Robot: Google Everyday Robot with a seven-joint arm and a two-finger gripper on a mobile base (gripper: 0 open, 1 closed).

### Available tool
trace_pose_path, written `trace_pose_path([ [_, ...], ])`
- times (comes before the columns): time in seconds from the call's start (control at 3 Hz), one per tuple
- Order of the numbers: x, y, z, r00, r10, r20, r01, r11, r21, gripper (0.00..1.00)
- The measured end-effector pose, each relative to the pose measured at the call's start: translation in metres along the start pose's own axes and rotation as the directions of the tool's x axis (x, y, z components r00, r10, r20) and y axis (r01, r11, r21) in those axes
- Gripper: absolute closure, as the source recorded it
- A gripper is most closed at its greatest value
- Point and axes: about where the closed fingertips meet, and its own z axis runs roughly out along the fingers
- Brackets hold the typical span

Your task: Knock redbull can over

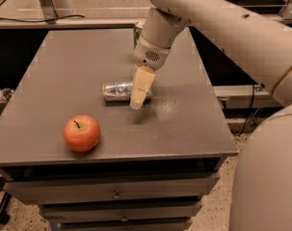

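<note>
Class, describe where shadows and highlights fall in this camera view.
Camera view: the claw, low over the lying redbull can, throws a soft shadow onto the table below it; the apple carries a pale highlight on top.
</note>
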Motion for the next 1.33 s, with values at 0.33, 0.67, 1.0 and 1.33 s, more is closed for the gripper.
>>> trace_pose_path([
  [0.33,0.01,-0.004,-0.021,0.999,0.031,0.019,-0.033,0.9963,0.079,0.0],
  [0.67,0.03,0.0,-0.065,0.995,0.037,0.088,-0.055,0.9748,0.216,0.0],
  [1.0,0.069,0.008,-0.126,0.983,0.026,0.182,-0.095,0.9192,0.382,0.0],
  [1.33,0.085,0.008,-0.136,0.98,0.038,0.193,-0.116,0.9046,0.41,0.0],
])
